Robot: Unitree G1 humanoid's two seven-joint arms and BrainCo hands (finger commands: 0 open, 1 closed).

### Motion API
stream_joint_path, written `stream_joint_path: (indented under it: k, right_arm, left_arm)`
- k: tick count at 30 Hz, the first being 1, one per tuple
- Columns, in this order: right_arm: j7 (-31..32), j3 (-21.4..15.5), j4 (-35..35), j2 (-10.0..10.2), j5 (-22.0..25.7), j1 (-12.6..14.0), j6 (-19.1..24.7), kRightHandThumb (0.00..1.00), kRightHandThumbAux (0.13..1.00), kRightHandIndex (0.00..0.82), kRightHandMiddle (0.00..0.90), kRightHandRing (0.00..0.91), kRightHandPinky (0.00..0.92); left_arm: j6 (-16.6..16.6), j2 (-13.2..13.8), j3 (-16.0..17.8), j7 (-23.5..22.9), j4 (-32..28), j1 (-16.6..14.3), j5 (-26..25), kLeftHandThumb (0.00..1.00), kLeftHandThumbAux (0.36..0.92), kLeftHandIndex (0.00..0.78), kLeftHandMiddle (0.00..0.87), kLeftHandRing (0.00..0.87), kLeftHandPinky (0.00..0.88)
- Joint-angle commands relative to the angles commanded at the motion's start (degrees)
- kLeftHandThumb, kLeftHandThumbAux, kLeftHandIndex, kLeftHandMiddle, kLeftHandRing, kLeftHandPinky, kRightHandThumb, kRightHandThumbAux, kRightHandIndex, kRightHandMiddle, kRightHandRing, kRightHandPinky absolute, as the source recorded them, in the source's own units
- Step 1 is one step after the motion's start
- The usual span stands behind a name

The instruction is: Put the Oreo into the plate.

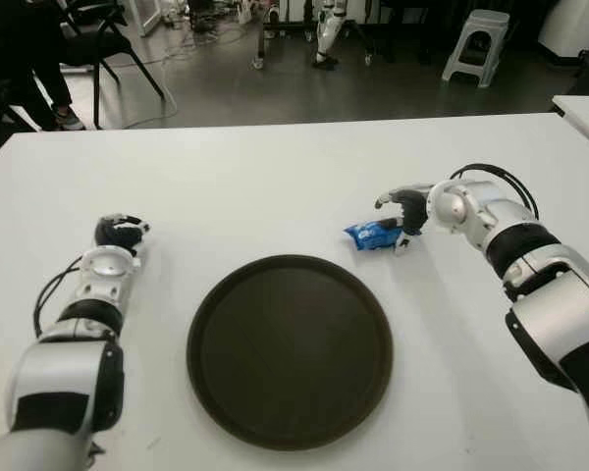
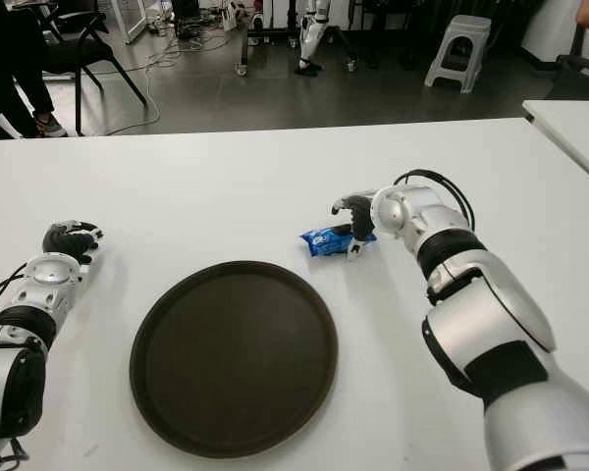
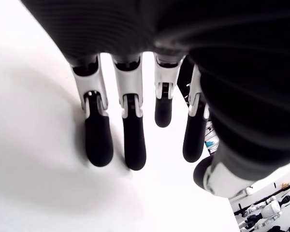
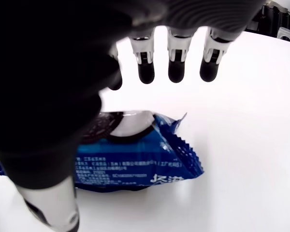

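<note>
My right hand [image 1: 404, 218] hangs spread over the blue Oreo packet [image 1: 373, 235] lying on the table [image 1: 275, 177] just beyond the plate [image 1: 290, 349], gripping nothing; closing off-centre, I risk the slick wrapper skidding away; left hand [image 1: 118, 234] idle, relaxed

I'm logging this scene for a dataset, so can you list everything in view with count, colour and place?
Oreo packet: one, blue, on the table beyond the plate's right side, not yet in the plate.
Plate: one, dark brown, round, near the table's front centre, nothing in it.
Table: one, white, under everything.
Stool: one, light grey, on the floor behind.
Chair: one, black, far left on the floor.
Right hand: one, black fingers spread over the packet, not closed on it.
Left hand: one, black, left of the plate, fingers extended, holding nothing.
</note>
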Motion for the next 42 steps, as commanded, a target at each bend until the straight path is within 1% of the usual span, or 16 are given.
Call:
stream_joint_path:
  k: [8, 18, 24, 30, 34, 39, 42]
  right_arm:
    - [-1.7, 0.6, 0.4, 0.2, -0.5, 0.3, -0.1, 0.000, 0.792, 0.000, 0.000, 0.000, 0.000]
    - [-1.1, 0.9, 0.4, 0.3, -0.2, 0.4, -0.8, 0.000, 0.804, 0.000, 0.000, 0.000, 0.000]
    - [-0.6, 0.5, 0.3, 0.2, 0.4, 0.5, -2.2, 0.000, 0.811, 0.000, 0.000, 0.000, 0.000]
    - [0.1, -0.1, 0.2, 0.1, 1.0, 0.6, -3.1, 0.000, 0.820, 0.000, 0.000, 0.000, 0.000]
    - [1.1, -0.7, 0.1, 0.1, 1.3, 0.7, -3.1, 0.000, 0.821, 0.000, 0.000, 0.000, 0.000]
    - [1.4, -1.1, 0.0, 0.2, 1.5, 1.0, -3.1, 0.000, 0.819, 0.000, 0.000, 0.000, 0.000]
    - [0.2, -0.9, 1.0, 0.9, 1.2, 2.0, -2.4, 0.000, 0.828, 0.000, 0.000, 0.000, 0.000]
  left_arm:
    - [-0.1, -0.1, 0.1, 0.0, 0.0, 0.0, 0.0, 0.680, 0.725, 0.398, 0.158, 0.188, 0.225]
    - [0.0, 0.0, 0.0, 0.1, 0.0, 0.0, 0.1, 0.682, 0.723, 0.399, 0.157, 0.188, 0.226]
    - [0.0, 0.0, -0.2, 0.1, 0.1, 0.0, 0.3, 0.680, 0.724, 0.399, 0.159, 0.190, 0.232]
    - [0.2, -0.1, -0.2, 0.2, 0.0, -0.1, 0.2, 0.679, 0.724, 0.399, 0.149, 0.177, 0.204]
    - [0.3, 0.0, -0.2, -0.1, -0.1, -0.2, 0.2, 0.679, 0.725, 0.398, 0.147, 0.174, 0.205]
    - [0.1, 0.0, -0.5, -0.1, -0.1, -0.1, 0.4, 0.681, 0.725, 0.398, 0.149, 0.177, 0.207]
    - [-0.3, 0.1, -0.6, -0.2, -0.1, 0.1, 0.5, 0.684, 0.725, 0.399, 0.178, 0.209, 0.241]
